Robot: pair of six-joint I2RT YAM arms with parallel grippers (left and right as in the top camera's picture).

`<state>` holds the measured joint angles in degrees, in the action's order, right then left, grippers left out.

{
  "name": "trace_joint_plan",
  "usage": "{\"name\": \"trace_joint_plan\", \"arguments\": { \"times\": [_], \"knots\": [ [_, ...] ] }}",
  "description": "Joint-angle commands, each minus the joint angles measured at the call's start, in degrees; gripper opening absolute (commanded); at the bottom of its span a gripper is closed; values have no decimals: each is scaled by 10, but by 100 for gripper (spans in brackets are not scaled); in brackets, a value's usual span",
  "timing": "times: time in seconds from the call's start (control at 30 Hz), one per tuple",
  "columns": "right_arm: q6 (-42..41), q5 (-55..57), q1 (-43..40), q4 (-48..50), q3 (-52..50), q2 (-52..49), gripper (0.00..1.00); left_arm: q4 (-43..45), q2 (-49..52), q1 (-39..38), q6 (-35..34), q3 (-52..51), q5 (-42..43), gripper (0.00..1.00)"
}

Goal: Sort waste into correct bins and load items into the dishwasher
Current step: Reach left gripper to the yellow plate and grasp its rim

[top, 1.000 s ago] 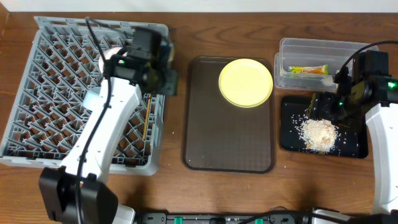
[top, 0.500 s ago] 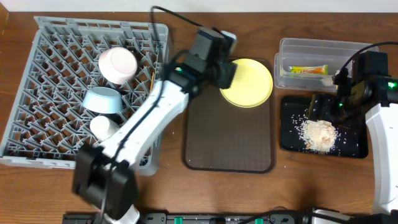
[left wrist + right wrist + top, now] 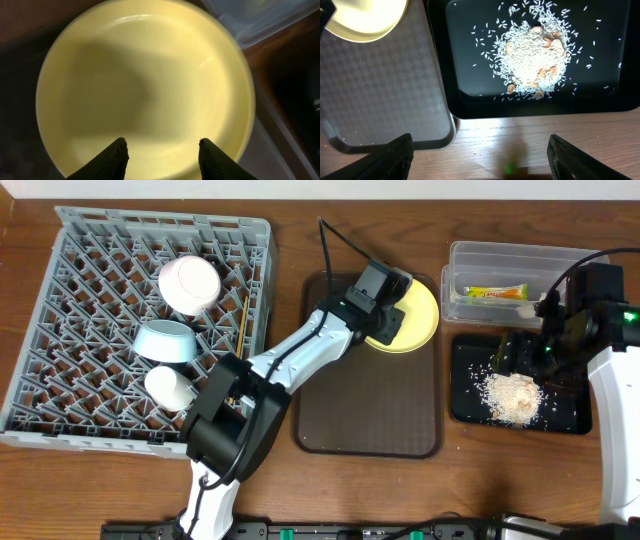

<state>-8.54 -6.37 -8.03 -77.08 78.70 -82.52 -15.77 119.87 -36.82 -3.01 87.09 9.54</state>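
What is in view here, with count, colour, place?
dish rack: one, grey, left
white bowl: one, white, in rack
blue bowl: one, light blue, in rack
cup: one, white, in rack
chopsticks: count unclear, wooden, in rack
serving tray: one, brown, centre
plate: one, pale yellow, on serving tray
tub: one, clear, far right
wrapper: one, green-yellow-orange, in tub
black tray: one, black, beside tub
rice: one pile, whitish, in black tray
left gripper: open, above plate
right gripper: open, near black tray
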Motion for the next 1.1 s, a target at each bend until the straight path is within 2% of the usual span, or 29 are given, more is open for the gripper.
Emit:
{"name": "trace_joint_plan", "arguments": {
  "times": [0.0,0.17,0.73,0.9,0.93,1.07],
  "knots": [
    [5,3,-7,-2,4,9,84,-18,18,4,-1,5,-39,48],
    [5,4,-7,-8,4,9,84,-41,26,10,-1,3,-51,47],
    [5,3,-7,-12,4,9,83,-31,45,12,-1,-19,-46,47],
    [5,3,-7,-12,4,9,84,-58,46,14,-1,-19,-47,46],
    [5,3,-7,-12,4,9,83,-76,46,16,-1,-19,-47,43],
    [5,4,-7,-12,4,9,84,-136,46,19,-1,-19,-47,39]
  ]
}}
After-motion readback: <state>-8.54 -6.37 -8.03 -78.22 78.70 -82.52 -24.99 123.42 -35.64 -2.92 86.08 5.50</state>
